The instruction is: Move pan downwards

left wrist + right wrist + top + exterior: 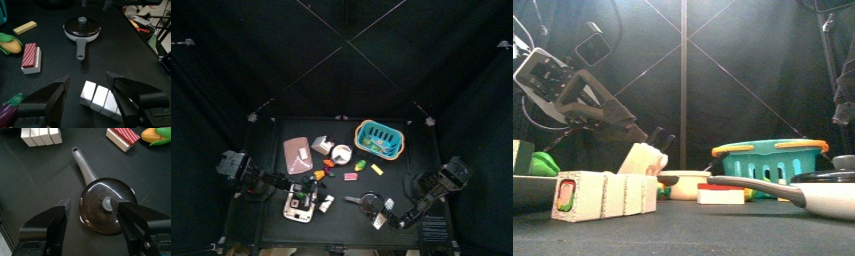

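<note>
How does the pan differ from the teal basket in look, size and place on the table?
The pan is white and round, with a glossy dark knobbed lid and a long straight handle; the teal basket has slatted sides and an open top. In the top view the pan is much smaller than the basket. The pan lies near the table's front edge, the basket far back. Both stand upright on the black table.

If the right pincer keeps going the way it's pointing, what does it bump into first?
Probably the pan. The right pincer is open, with the pan's lid between its jaws, though how far away it is is unclear.
</note>
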